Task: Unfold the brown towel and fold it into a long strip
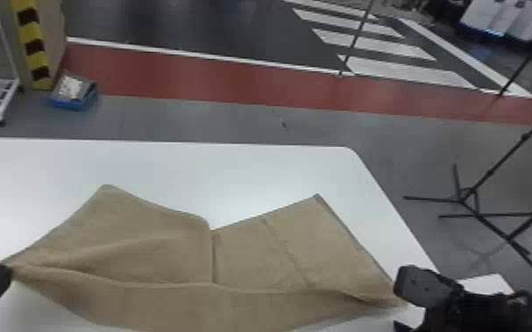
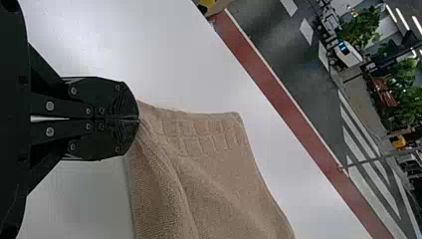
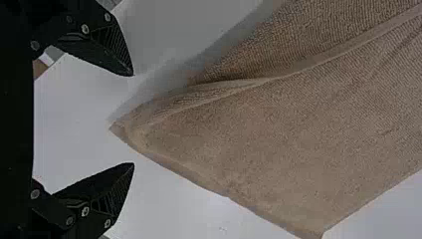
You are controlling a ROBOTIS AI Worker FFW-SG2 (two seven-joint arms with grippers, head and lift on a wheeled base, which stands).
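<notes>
Nearest, the left gripper (image 1: pixel 8 274) pinches a corner of the brown towel (image 1: pixel 146 256); the right gripper's (image 1: pixel 397 307) fingers are parted beside another corner. The towel spreads, creased, over a white table (image 1: pixel 256 176). Beyond, a blue container (image 1: pixel 74 104) sits on the floor (image 1: pixel 216 121).
</notes>
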